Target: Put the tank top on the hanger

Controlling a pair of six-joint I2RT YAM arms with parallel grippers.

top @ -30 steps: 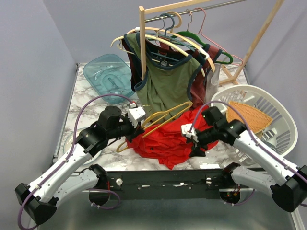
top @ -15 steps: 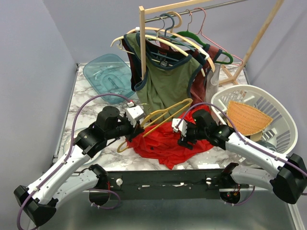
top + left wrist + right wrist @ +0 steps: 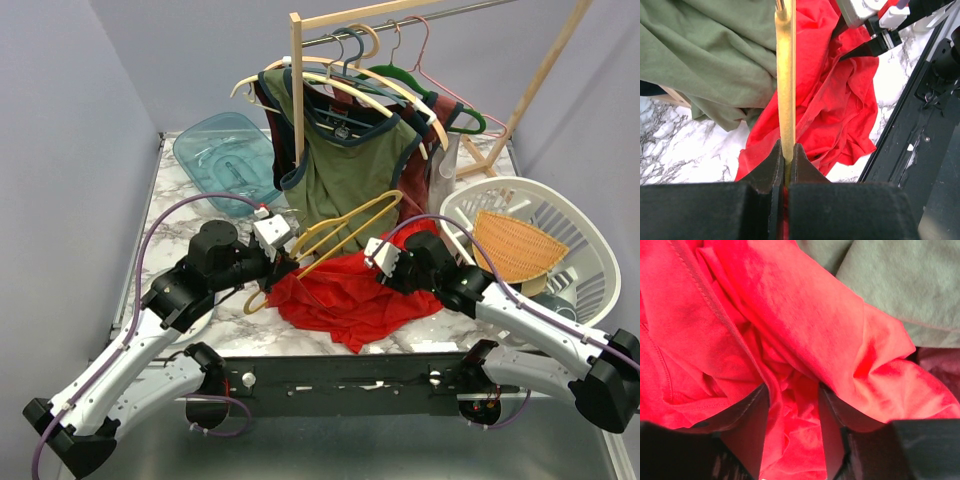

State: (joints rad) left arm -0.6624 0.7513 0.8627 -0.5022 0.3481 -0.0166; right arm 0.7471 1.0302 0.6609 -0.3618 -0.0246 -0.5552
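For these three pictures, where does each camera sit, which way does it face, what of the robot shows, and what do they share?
Top: above and behind the bases, facing down and forward over the table to the rack; both arms show.
Left wrist: on the left arm, looking along the left gripper, shut on the hanger; the right gripper shows too.
Right wrist: on the right arm, close on the tank top between its open fingers.
Shared: tank top and green top in all three.

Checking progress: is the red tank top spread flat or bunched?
Bunched: the tank top lies crumpled, folds gathered under the open right hand.
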